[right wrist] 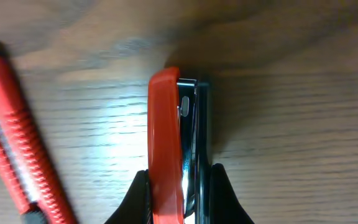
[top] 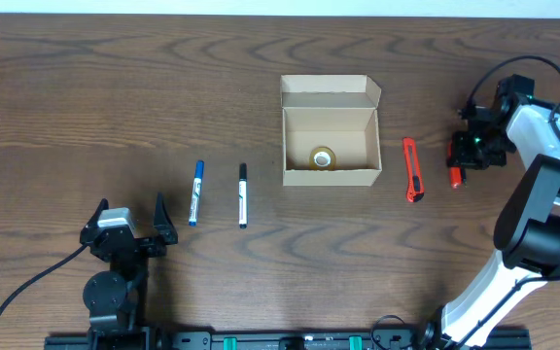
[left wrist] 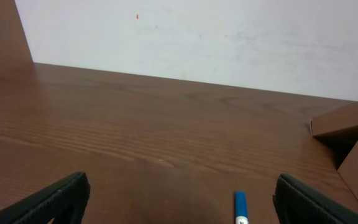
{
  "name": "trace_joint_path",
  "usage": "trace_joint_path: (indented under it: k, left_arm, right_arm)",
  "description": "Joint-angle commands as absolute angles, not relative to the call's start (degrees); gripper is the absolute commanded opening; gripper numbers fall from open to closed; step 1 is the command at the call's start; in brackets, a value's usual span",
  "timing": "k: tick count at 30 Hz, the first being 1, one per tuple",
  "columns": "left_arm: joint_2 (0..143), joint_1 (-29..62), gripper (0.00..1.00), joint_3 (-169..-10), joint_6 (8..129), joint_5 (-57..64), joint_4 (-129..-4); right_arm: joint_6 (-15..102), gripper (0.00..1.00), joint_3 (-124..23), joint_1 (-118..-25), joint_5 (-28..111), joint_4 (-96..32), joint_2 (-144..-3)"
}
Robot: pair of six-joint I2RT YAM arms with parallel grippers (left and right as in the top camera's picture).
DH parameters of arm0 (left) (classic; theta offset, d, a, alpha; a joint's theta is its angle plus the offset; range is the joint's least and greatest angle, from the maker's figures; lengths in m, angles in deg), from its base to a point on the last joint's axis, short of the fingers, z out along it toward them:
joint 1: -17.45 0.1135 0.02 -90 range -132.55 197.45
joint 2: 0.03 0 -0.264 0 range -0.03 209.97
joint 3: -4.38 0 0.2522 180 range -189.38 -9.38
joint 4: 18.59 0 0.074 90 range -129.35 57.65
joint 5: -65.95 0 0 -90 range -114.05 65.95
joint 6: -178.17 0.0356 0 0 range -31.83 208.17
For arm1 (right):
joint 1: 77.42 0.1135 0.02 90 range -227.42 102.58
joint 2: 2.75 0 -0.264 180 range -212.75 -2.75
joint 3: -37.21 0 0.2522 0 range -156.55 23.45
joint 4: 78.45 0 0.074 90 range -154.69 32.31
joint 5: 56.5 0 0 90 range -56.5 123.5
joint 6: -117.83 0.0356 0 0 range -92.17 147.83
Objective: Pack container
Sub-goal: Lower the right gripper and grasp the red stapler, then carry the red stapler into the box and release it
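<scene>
The container [top: 329, 146], a tan cardboard box with its flap lid folded back, stands open at the table's centre with a roll of tape [top: 323, 157] inside. In the left wrist view only the container's corner [left wrist: 353, 140] shows, at the right edge. My right gripper [top: 459, 163] is to the right of the box, shut on a small red stapler [top: 455, 176]. In the right wrist view the gripper [right wrist: 179, 183] pinches the stapler [right wrist: 166, 143] from both sides, just above the wood. My left gripper [top: 131, 219] sits near the front left, open and holding nothing [left wrist: 182, 205].
A red utility knife [top: 412, 169] [right wrist: 17, 137] lies between the box and the stapler. A blue marker [top: 195, 192] [left wrist: 240, 208] and a black marker [top: 242, 195] lie side by side left of the box, just to the right of my left gripper.
</scene>
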State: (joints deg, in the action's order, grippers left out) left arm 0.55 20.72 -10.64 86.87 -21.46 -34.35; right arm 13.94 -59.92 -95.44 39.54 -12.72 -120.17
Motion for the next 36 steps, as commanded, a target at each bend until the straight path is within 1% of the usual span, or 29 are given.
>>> trace_joint_path:
  k: [1, 10, 13, 16, 27, 33, 36]
  left_arm:
    - [0.17, 20.7, 0.95, -9.63, 86.85, -22.57, -36.69]
    - [0.17, 20.7, 0.95, -9.65, 86.85, -22.57, -36.69]
    - [0.17, 20.7, 0.95, -9.65, 86.87, -22.57, -36.69]
    - [0.17, 20.7, 0.95, -9.63, 86.85, -22.57, -36.69]
    - [0.17, 20.7, 0.95, -9.63, 86.87, -22.57, -36.69]
    - [0.17, 20.7, 0.95, -9.63, 86.87, -22.57, -36.69]
    - [0.17, 20.7, 0.95, -9.63, 86.85, -22.57, -36.69]
  right_arm:
    - [14.27, 0.01, -66.19, -94.1, 41.7, -10.82, -119.98]
    - [13.33, 0.01, -86.87, -89.6, 48.41, 2.38, -119.58]
    - [10.25, 0.01, -93.67, -86.59, 53.09, 7.43, -118.82]
    - [9.94, 0.01, -98.02, -82.02, 53.55, 10.86, -117.94]
    - [10.03, 0.01, -98.67, -62.26, 49.72, 12.39, -116.3]
    - [10.18, 0.01, -95.57, -58.17, 48.28, 12.89, -116.33]
    - [10.18, 0.01, -90.0, -57.91, 48.3, 11.3, -116.33]
